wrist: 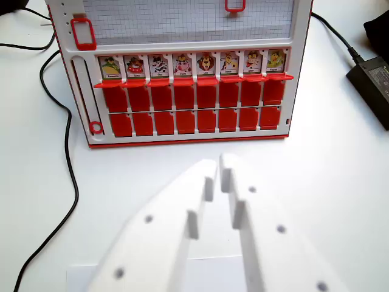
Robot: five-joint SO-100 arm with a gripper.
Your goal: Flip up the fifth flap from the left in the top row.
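A red and white game board sits toward the far edge of the white table, its near edge facing the camera. One row of picture flaps is folded down, showing small cartoon faces; two rows of red flaps lie flat nearer the front edge of the board. The fifth flap from the left in that row shows a brownish animal face and is still folded down, as are its neighbours.

The gripper hovers over the bare table, well short of the board's near edge, with its white jaws nearly closed and nothing between them.

To do the step well, the arm should travel forward, staying lined up on the fifth column, drop one fingertip to the flap's free edge, and lever it upward gently without pushing the light board backward. A black cable curves along the table's left side, and a black power brick lies at the right edge.
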